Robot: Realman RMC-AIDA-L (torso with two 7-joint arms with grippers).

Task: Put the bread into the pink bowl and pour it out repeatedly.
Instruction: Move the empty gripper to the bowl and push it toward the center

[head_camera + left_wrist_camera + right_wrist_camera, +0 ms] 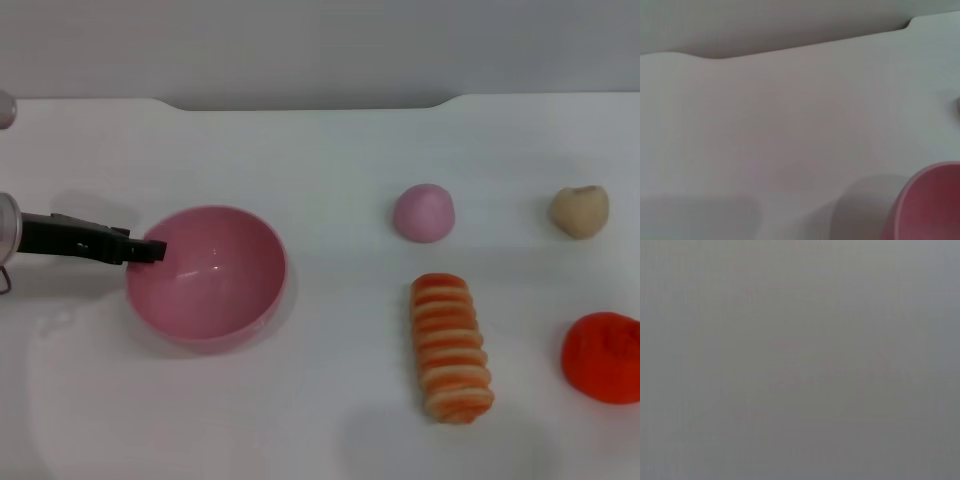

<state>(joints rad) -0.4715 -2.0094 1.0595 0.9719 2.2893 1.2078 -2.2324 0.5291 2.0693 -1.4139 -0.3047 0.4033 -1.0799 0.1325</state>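
- Bread (pixel 451 347) lies flat on the white table (pixel 330 160), striped side up, toward the right part of the near edge, long axis running near-to-far.
- Pink bowl (pixel 207 276) sits left of centre, upright, its opening facing up; nothing inside it. Well apart from the bread.
- Left gripper (pixel 150 249) comes in from the table's left edge, tip at the bowl's left rim, touching or over it. Can't tell from any view whether the jaws are clenched or released.
- Left wrist view: only a slice of bowl rim and bare table.
- Right arm not visible; its wrist view is flat grey.
- Small pink dome (pixel 424 212) sits right of centre; tan lump (pixel 579 211), red-orange lump (pixel 602 357) sit near the right edge.
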